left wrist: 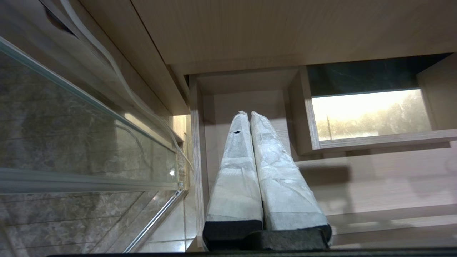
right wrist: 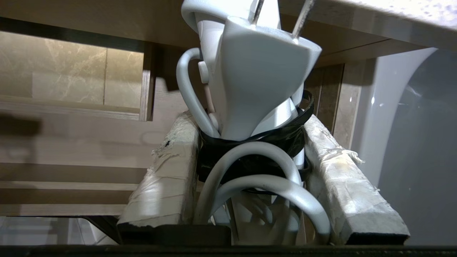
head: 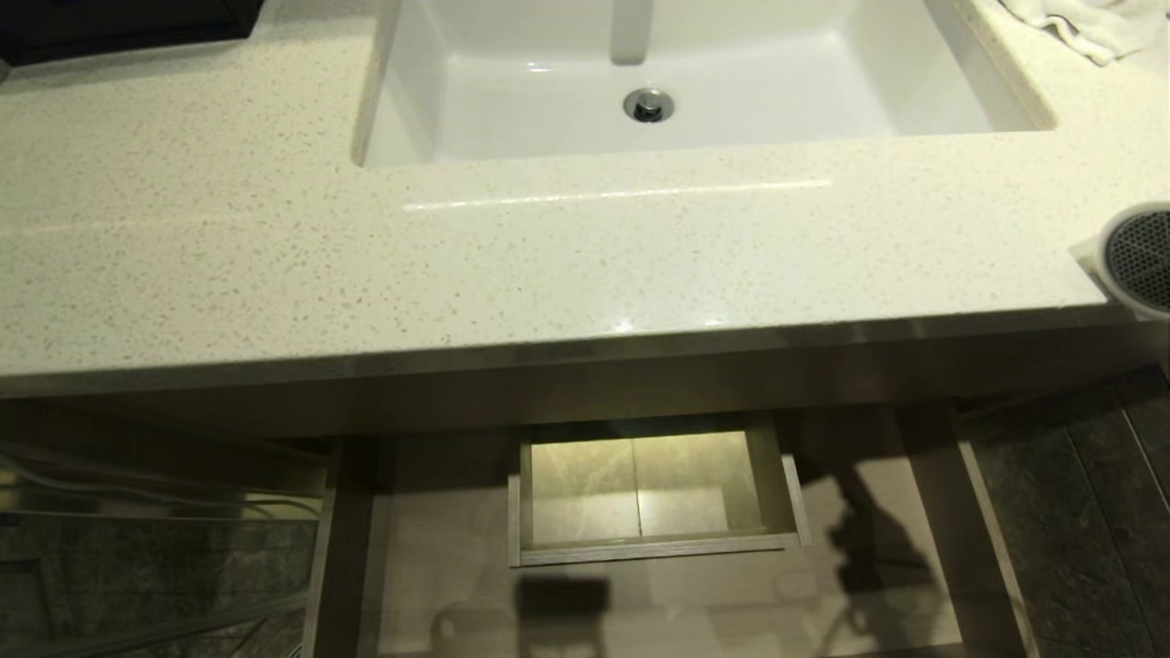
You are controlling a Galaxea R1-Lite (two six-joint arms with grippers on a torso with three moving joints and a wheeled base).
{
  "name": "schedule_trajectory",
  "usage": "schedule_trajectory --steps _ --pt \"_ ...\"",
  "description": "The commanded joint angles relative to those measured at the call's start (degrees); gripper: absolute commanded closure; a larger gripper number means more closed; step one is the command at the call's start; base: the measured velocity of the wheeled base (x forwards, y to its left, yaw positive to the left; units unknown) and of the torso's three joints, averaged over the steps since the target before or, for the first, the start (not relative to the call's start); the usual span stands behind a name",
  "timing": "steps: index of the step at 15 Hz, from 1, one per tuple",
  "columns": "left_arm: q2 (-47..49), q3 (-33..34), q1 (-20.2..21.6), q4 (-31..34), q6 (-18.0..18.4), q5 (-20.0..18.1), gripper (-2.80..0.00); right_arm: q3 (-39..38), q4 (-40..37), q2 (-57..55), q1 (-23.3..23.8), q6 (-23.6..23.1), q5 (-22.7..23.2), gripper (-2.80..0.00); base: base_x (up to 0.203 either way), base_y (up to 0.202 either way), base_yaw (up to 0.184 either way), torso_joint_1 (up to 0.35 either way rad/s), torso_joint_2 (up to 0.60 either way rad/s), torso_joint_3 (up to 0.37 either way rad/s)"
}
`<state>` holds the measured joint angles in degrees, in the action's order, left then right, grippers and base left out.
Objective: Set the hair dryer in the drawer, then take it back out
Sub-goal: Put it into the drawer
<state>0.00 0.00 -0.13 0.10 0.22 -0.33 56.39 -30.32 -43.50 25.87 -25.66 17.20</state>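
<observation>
At the right edge of the head view, level with the counter's front, I see the white hair dryer (head: 1138, 260) with its grey honeycomb grille. In the right wrist view my right gripper (right wrist: 250, 123) is shut on the hair dryer (right wrist: 260, 71) at its handle. The looped white cord (right wrist: 250, 178), bound by a black strap, sits between the padded fingers (right wrist: 167, 171). The wood-grain drawer (head: 430, 539) stands pulled out below the counter, its central cut-out box (head: 786, 493) open to the floor. My left gripper (left wrist: 249, 115) is shut and empty above the drawer's left part (left wrist: 375, 185).
The speckled countertop (head: 274, 228) holds a white sink (head: 512, 100), with a white towel (head: 1088, 23) at the back right. A glass panel (left wrist: 71, 125) stands left of the drawer. Dark floor tiles (head: 1079, 512) lie to the right, beside a white rounded fixture (right wrist: 410, 125).
</observation>
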Motion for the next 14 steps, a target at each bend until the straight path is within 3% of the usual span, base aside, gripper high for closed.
schedule_trajectory --steps 1,8,14 --pt "0.0 0.1 0.0 -0.1 0.0 0.0 0.00 -0.1 0.0 0.0 0.0 -0.4 0.2 0.00 0.000 0.000 0.000 -0.090 0.38 0.285" --pt "0.0 0.1 0.0 -0.1 0.0 0.0 0.00 -0.1 0.5 -0.3 0.0 -0.8 0.2 0.00 0.000 0.000 0.000 -0.020 0.07 0.054" --pt "0.0 0.1 0.0 -0.1 0.0 0.0 0.00 -0.5 0.7 -0.1 0.0 -0.8 0.3 0.00 0.000 0.000 0.000 -0.324 0.20 -0.120"
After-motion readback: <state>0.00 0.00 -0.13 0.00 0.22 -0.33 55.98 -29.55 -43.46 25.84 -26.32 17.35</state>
